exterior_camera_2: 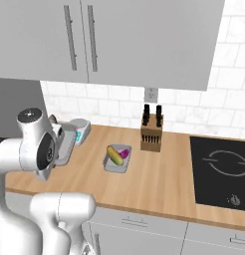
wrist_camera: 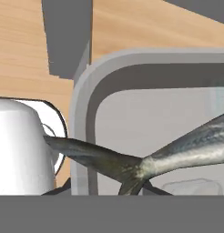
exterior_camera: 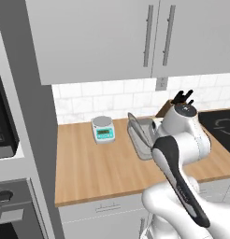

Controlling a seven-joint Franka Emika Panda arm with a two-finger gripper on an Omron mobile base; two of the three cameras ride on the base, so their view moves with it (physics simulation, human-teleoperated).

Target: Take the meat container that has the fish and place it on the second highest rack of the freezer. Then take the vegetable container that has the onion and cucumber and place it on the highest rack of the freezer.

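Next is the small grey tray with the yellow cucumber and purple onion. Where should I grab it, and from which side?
On the shallow grey tray, probably pinch the near short wall from straight above, one finger inside. It lies flat, and that thin rim looks barest; the yellow cucumber and purple onion fill most of the tray.
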